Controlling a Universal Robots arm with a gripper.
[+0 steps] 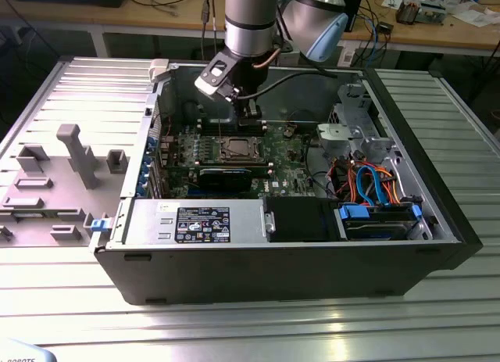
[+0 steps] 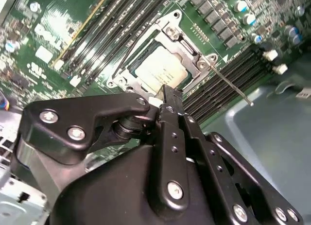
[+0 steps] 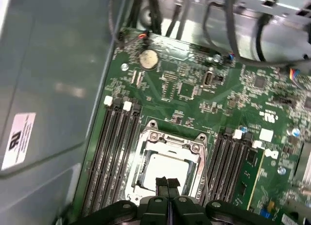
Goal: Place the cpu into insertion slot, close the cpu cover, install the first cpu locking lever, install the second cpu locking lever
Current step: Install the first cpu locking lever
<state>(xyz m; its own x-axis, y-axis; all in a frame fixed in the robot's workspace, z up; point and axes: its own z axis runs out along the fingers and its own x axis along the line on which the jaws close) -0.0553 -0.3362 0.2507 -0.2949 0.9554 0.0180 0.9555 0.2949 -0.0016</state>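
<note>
Exterior view: open black-and-grey metal computer case lies on a ribbed metal table, with the green circuit board exposed inside. The arm's black gripper hangs over the board, directly above the small square silver-rimmed insertion slot.

First wrist view: both fingers are pressed together with nothing between them, tips over the near edge of the socket. Contact with the metal: cannot tell.

Status of 4 steps:
1. Flat square silvery-grey cpu sits in the slot. Judged done.
2. Thin silvery cpu cover, a frame with a square window, lies down around the chip. Judged done.
3. and 4. Second wrist view shows 1 thin silvery wire locking lever standing free, slanting out over the black memory slots. Not latched. The other lever's state cannot be read.
</note>
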